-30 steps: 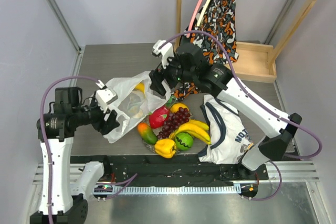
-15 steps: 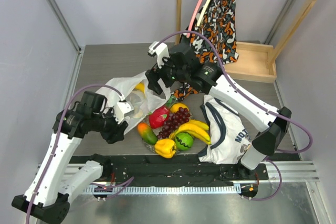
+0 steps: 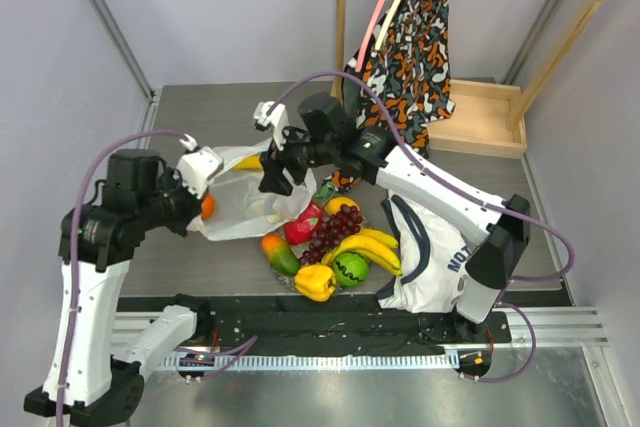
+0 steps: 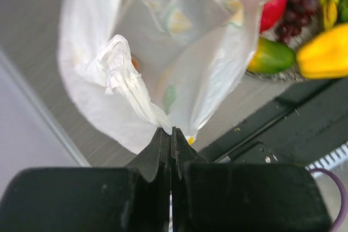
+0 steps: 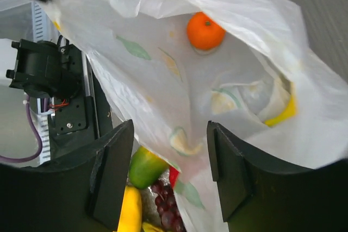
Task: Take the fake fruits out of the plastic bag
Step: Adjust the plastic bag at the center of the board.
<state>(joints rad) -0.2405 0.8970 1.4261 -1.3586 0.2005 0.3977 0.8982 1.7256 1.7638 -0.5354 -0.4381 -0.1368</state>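
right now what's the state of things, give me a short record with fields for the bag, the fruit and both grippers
plastic bag: crumpled, mouth open
inside bag: orange, a yellow fruit
outside bag: mango, grapes, bananas, yellow pepper
left gripper: shut on a bunched edge of the bag
right gripper: jaws apart over the bag's opening

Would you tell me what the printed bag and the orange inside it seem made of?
The bag: thin translucent plastic film, seemingly; it crinkles and fruit colours show through. The orange: probably moulded plastic, with a smooth, uniformly coloured skin.
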